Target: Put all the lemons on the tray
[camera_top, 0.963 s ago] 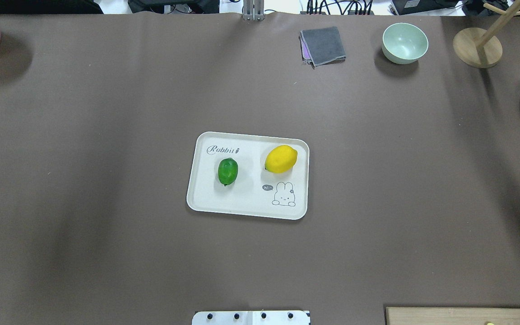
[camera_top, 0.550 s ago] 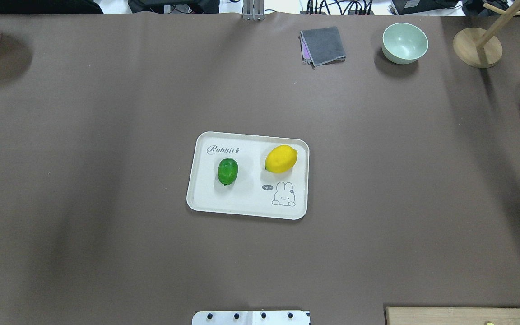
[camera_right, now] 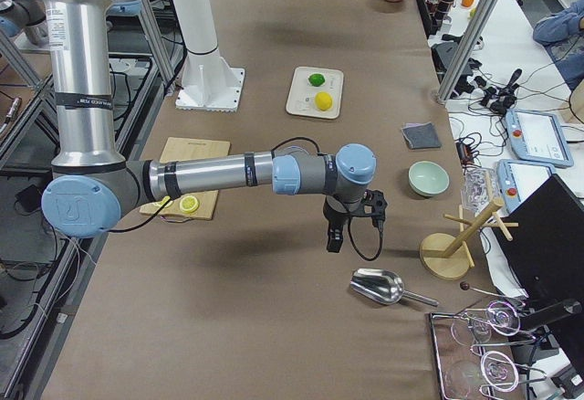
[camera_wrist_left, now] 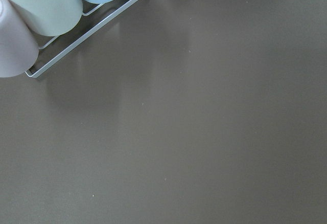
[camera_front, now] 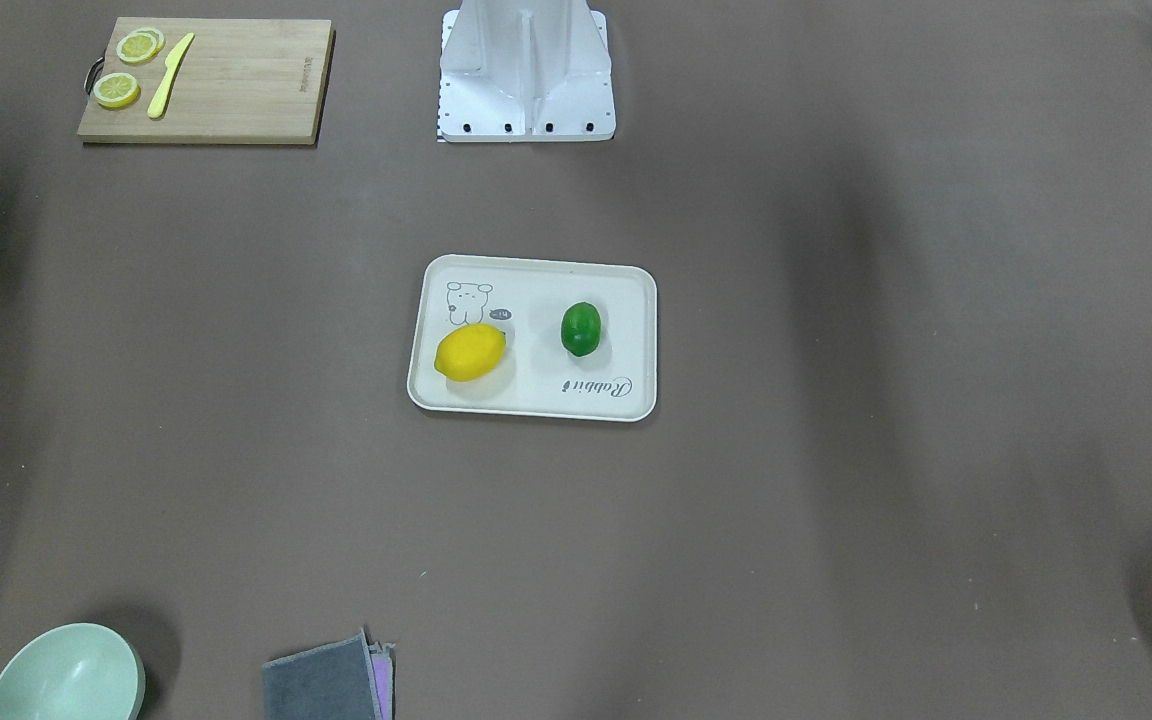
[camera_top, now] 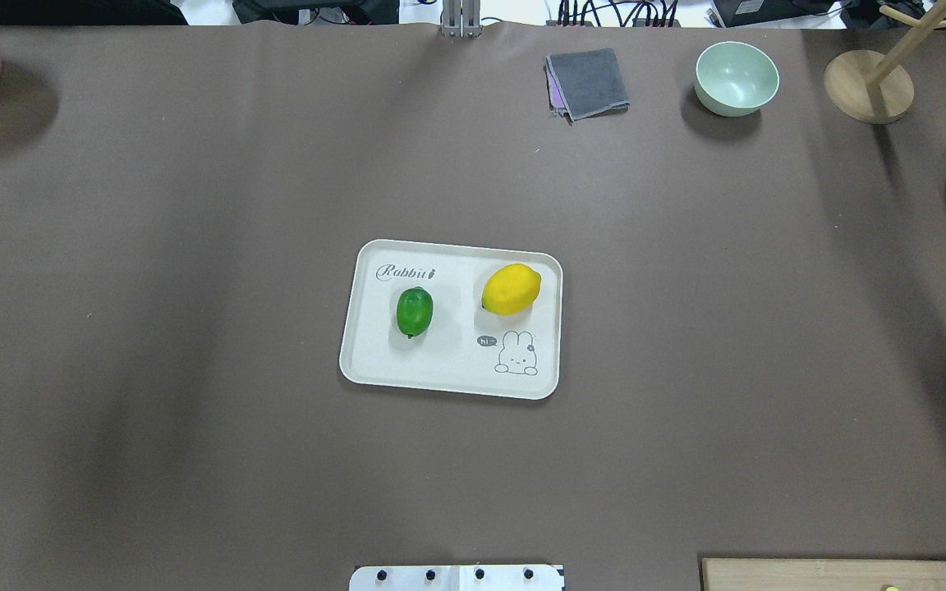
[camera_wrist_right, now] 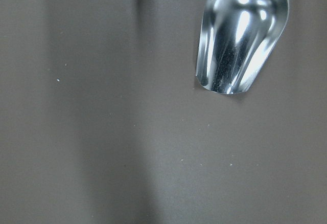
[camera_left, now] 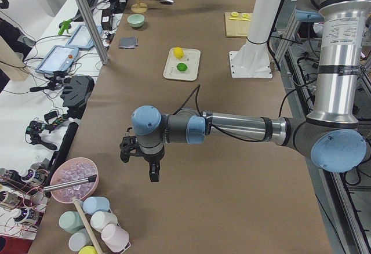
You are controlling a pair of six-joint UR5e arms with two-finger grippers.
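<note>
tray [camera_top: 440, 373] reads "Rabbit", "hi" | yellow lemon [camera_top: 511, 289], green lemon [camera_top: 414, 311] on it | left tool [camera_left: 139, 162], right tool [camera_right: 354, 223]: opening cannot tell

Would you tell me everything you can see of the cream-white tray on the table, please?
The tray is a flat, cream-white rectangle with rounded corners and a low raised rim, looking like matte plastic. Printed on it are "Rabbit" script and a cartoon animal saying "hi". It lies flat on the brown table near its middle. A yellow lemon and a green lemon rest on it, apart from each other; nothing else touches it.
</note>
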